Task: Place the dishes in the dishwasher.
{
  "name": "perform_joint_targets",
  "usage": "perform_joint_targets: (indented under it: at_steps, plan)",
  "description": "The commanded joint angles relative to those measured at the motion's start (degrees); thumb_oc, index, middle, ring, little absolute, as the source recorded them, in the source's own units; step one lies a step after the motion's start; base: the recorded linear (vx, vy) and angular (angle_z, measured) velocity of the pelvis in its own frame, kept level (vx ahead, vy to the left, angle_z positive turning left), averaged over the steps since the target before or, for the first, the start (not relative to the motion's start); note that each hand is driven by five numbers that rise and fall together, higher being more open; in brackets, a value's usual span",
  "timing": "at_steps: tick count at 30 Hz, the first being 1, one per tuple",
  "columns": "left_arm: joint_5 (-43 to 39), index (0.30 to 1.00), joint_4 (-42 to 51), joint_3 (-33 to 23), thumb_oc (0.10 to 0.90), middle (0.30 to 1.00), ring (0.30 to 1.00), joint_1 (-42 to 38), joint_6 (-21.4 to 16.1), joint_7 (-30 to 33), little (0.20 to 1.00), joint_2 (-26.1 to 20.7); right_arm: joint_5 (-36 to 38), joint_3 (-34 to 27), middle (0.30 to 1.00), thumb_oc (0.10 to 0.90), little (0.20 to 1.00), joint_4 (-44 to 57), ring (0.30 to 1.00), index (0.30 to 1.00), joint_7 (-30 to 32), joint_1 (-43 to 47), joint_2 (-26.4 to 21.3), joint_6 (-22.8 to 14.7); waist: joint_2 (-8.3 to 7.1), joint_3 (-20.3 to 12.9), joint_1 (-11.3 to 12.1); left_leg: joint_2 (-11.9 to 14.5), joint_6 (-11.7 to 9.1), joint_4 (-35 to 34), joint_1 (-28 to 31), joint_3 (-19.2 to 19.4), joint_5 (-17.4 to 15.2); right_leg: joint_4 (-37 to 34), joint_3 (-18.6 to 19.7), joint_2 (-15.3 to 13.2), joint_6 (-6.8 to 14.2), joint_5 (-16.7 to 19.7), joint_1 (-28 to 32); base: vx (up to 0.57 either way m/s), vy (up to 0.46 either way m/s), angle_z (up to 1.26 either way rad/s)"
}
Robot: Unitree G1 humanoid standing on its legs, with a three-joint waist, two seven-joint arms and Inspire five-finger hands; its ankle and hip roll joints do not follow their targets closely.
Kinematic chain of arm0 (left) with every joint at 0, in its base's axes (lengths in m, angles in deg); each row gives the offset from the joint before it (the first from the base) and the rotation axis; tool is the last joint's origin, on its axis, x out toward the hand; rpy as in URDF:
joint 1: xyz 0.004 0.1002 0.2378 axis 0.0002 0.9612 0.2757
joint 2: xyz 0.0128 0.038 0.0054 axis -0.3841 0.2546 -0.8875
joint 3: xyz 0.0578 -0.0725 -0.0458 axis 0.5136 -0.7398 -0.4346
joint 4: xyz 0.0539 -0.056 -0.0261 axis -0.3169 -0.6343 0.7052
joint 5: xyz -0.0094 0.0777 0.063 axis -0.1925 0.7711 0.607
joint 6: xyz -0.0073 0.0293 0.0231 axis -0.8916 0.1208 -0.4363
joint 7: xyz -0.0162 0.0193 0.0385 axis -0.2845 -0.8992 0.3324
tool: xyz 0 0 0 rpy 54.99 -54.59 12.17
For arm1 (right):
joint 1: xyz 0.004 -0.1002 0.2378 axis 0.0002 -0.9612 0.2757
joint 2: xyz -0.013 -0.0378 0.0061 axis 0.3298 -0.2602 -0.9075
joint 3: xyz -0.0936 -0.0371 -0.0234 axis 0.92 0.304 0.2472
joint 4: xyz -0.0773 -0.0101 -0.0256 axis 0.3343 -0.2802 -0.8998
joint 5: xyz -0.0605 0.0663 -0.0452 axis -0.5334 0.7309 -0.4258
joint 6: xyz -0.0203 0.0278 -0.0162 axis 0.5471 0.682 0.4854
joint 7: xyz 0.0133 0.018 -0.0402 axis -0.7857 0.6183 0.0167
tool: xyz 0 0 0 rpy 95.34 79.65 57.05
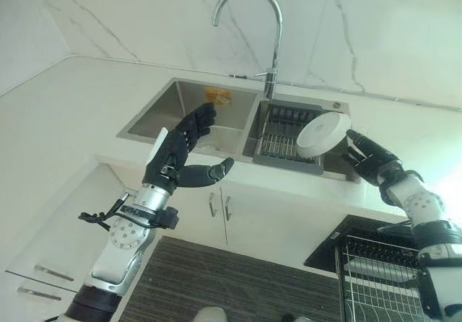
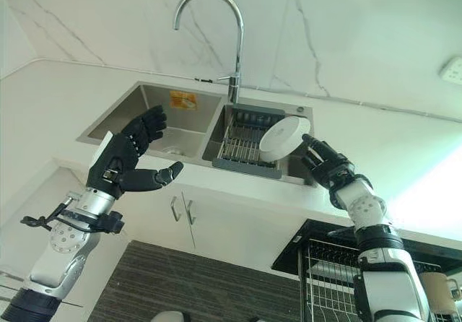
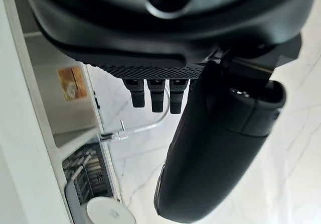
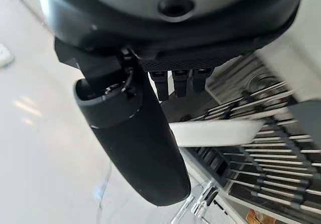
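A white round dish (image 1: 323, 133) rests tilted in the right sink basin, on a dark wire rack (image 1: 278, 140) that sits in that basin. My right hand (image 1: 369, 156) is open at the dish's right edge, and the rim (image 4: 210, 132) shows between thumb and fingers. To the left, my left hand (image 1: 177, 149) floats open in front of the left basin (image 1: 162, 112), its fingers straight and thumb spread, holding nothing. The pulled-out dishwasher rack (image 1: 375, 275) is at the lower right, below my right arm.
A tall curved faucet (image 1: 274, 40) rises behind the divider between the basins. An orange sticker (image 1: 217, 94) marks the left basin's back wall. White counter surrounds the sink, with cabinet doors (image 1: 216, 206) underneath. A beige mug (image 2: 437, 289) sits in the dishwasher rack.
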Motion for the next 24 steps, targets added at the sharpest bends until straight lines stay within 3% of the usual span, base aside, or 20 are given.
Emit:
perform_joint_targets:
  at_steps: [1, 24]
  plan:
    - [-2.83, 0.900, 4.68, -0.81, 0.800, 0.900, 0.900, -4.85, -4.87, -0.23, 0.900, -2.73, 1.85, -0.82, 0.900, 0.800, 0.900, -4.15, 0.900, 0.900, -5.34, 11.14, -3.75, -2.59, -1.49, -4.04, 0.88, -0.64, 0.40, 1.56, 2.29, -0.54, -8.68, 0.03, 0.70, 0.33, 3.07, -7.27, 4.43, 0.02, -0.001, 0.06]
    - [-4.45, 0.900, 4.37, 0.31, 0.800, 0.900, 0.900, -4.91, -4.01, -1.15, 0.900, -3.62, 0.89, 1.53, 0.900, 0.800, 0.900, -11.70, 0.900, 0.900, -8.35, 14.56, -5.16, -0.89, -1.62, -4.27, 2.07, -0.98, 0.45, 1.56, 2.07, -1.10, -8.26, 0.03, 0.48, 0.25, 2.98, -7.30, 4.74, 0.00, 0.001, 0.01]
